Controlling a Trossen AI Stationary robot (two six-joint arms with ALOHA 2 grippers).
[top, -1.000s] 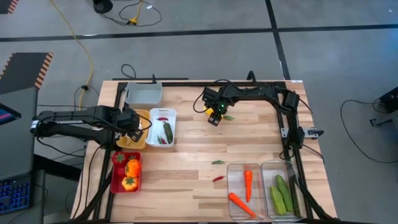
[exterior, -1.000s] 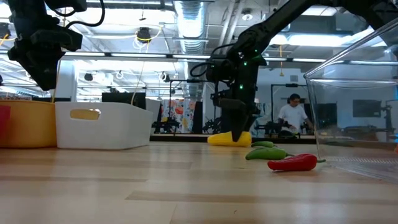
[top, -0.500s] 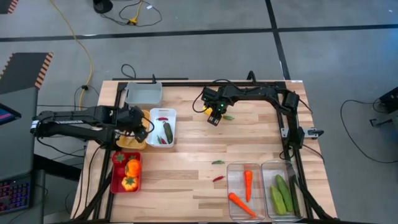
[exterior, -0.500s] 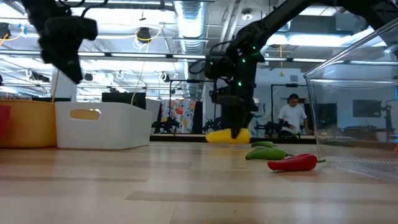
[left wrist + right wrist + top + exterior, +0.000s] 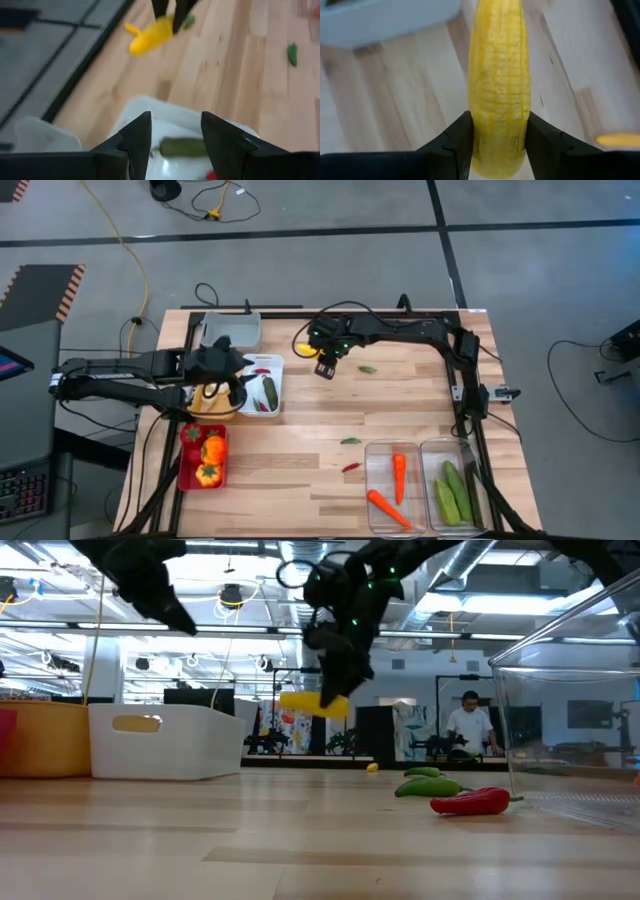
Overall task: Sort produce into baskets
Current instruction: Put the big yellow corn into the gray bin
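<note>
Lifting yellow corn (image 5: 313, 703) clear, right gripper (image 5: 325, 366) clamped.

We can't see all inside the yellow basket (image 5: 222, 402), left arm covers part of it; corn's (image 5: 500, 100) upper end cut off by right-wrist view's top edge.

overhead, table-level and two close wrist views share the table (image 5: 420, 415).

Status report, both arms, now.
Right end effector shut on yellow corn, clear of the table. Left end effector open, empty, above white basket. Nothing blocking; yellow basket partly under left arm.
</note>
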